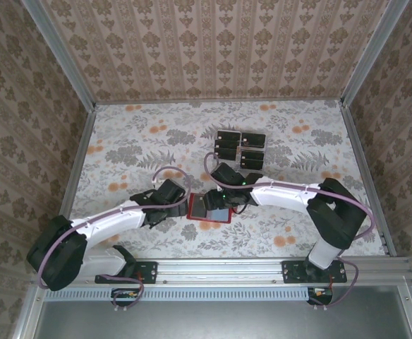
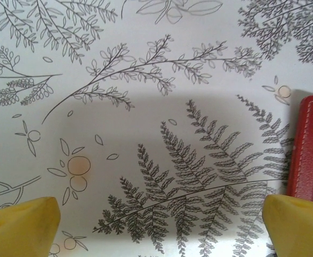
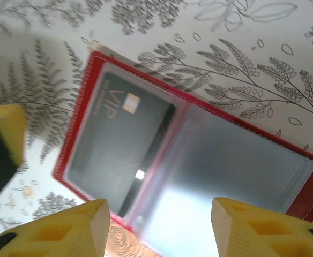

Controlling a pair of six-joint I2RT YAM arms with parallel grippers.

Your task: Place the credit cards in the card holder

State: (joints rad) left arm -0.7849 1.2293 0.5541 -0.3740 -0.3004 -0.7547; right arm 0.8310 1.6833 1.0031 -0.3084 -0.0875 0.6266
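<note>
- Two claws flank the open card holder (image 2: 306, 150). The right claw (image 3: 156, 230) hovers right over its near edge with the jaws roughly half apart, and I can see nothing gripped between them.
- Directly beneath and just ahead of that right claw the holder lies flat on the table (image 1: 135, 141). Its long axis runs slantwise, from far on the claw's left to near on its right.
- First container: the left pocket (image 3: 84, 171), ahead and to the left of the right claw, already has one black VIP card (image 3: 119, 139) in it. The card's long side seems to run away from the claw, a little skewed.
- Second container: the right pocket (image 3: 253, 171), ahead and to the right, looks empty to me, all pale grey-blue sheen.
- Over on the other side, the left claw (image 2: 159, 227) is spread as wide as it goes with nothing in it. It sits low over bare table, and the holder's red edge is just off its right fingertip.
- Farther out, the loose credit cards (image 1: 239, 150), a handful of black rectangles, sit bunched together beyond the right claw and a touch to its right, well apart from the holder.
- By my reckoning the next fetch hinges on that line. The pile lies straight out past the right claw, so the right arm is plainly the nearer one, and the left looks best placed to steady the holder.
</note>
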